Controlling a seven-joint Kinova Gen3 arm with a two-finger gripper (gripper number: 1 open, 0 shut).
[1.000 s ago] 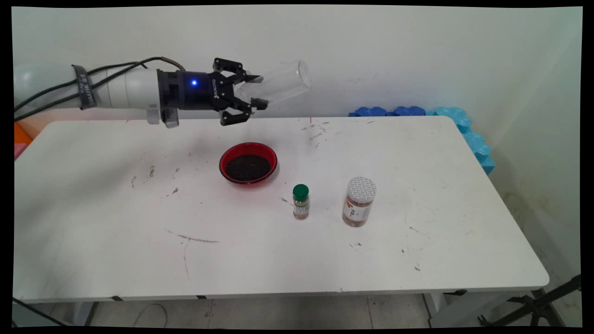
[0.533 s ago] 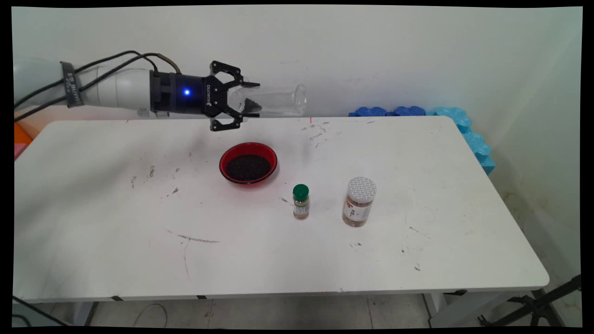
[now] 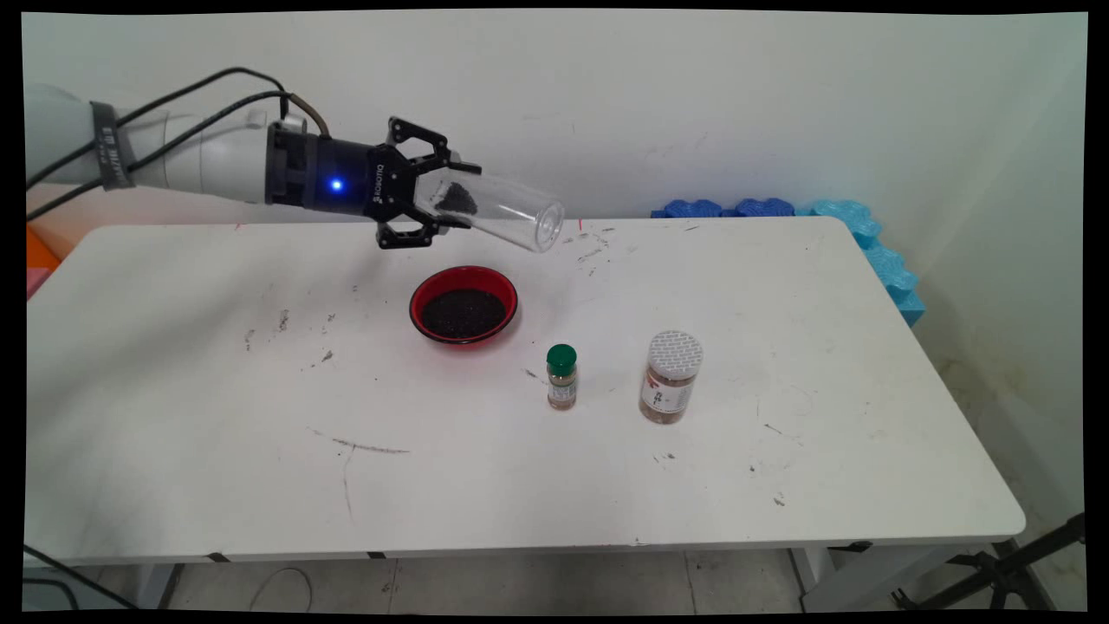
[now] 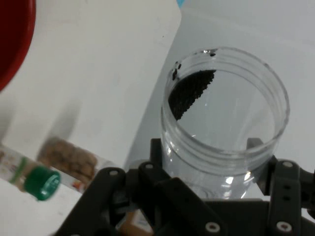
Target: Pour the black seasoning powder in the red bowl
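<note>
Fingers (image 3: 431,227): two, black, closed on the mouth end of a clear jar (image 3: 494,207), one above it and one below as seen from the main view. Gripper (image 3: 442,192): held in the air over the far part of the table (image 3: 173,364), at the end of a white arm (image 3: 173,160) coming in from the left with black cables (image 3: 208,100) looped along it.

Jar: lidless, lying nearly level, base pointing right and tipped slightly down. Dark grains (image 3: 455,199): a small patch inside the jar close to the gripped end. In the hand view the jar (image 4: 224,123) rises between the finger links, its open rim facing the camera, with the grains (image 4: 189,91) clinging to one side of the inner wall.

Bowl (image 3: 463,304): red, filled with dark grains, standing on the table below the jar and slightly nearer the camera, apart from it. Only its red edge (image 4: 17,39) shows in the hand view.

Green-capped bottle (image 3: 561,376): small, upright, brownish contents, to the right of the bowl and nearer the front edge.

White-capped bottle (image 3: 670,376): larger, upright, brownish contents and a label, just right of the green-capped one, not touching it.

Blue foam (image 3: 832,227): pieces along the wall behind the table's far right corner.
</note>
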